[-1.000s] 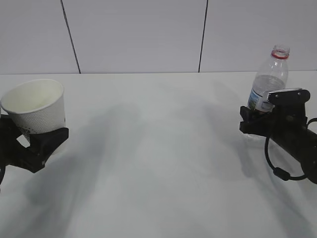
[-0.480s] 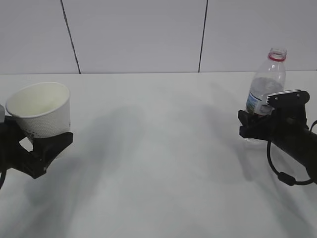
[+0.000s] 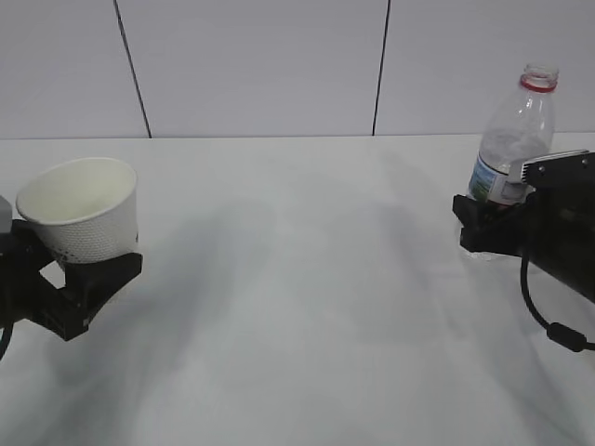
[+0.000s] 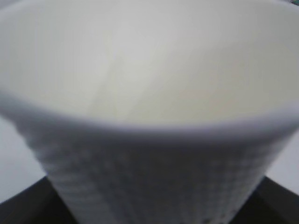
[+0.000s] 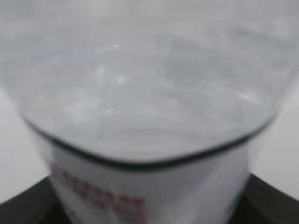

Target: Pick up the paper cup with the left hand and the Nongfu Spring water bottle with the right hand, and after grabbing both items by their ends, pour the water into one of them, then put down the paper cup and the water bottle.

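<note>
White cup: paper cup (image 3: pixel 82 207) at the far left, clear of the table (image 3: pixel 297 307), mouth up and tipped a little toward the left; its long axis runs near upright.
Left hand: the left hand (image 3: pixel 72 279) is clamped round the cup's lower wall — fingers on either side, wide because the cup is wide.
Bottle: the bottle (image 3: pixel 514 139) at the far right, neck up with no cap, long axis upright with a slight lean to the right; it looks just off the table, though the base is hidden.
Right hand: the right hand (image 3: pixel 493 223) is closed on the bottle at the label, low on its body.
Water: not clearly visible; the level inside cannot be told.
Gap: cup and bottle are well apart — the pour has not begun.
Risk: the thin cup wall may buckle or slip under the squeeze.
Risk, bottle: being open, it could spill early if tilted before its neck is over the cup.
</note>
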You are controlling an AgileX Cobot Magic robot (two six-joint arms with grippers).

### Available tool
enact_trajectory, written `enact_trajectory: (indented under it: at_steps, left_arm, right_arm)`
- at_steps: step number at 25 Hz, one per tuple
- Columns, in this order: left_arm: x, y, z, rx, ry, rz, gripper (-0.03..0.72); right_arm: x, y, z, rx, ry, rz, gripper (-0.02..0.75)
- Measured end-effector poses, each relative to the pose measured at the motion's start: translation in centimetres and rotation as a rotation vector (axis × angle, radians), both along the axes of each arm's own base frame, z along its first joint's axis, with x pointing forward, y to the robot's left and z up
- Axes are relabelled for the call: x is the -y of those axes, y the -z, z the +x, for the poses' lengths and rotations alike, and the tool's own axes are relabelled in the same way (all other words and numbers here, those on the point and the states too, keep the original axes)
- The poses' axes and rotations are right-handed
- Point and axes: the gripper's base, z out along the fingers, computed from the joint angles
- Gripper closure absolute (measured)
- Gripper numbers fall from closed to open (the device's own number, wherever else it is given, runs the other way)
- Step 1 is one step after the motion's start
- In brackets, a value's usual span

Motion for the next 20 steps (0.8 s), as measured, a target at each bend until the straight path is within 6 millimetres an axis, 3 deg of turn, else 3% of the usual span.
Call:
enact_trajectory:
  at_steps: [10,20]
  left_arm:
    - [0.4,-0.1,-0.3,-0.006,0.054,-0.032,0.101]
    - [1.4,-0.1,-0.8,-0.026,0.121,-0.042,0.101]
  right_arm:
    - [-0.4,-2.5,-2.5,-0.024,-0.064,0.013,0.227]
    - [-1.0,-5.9,-3.8,-0.014,-0.139,0.005,0.227]
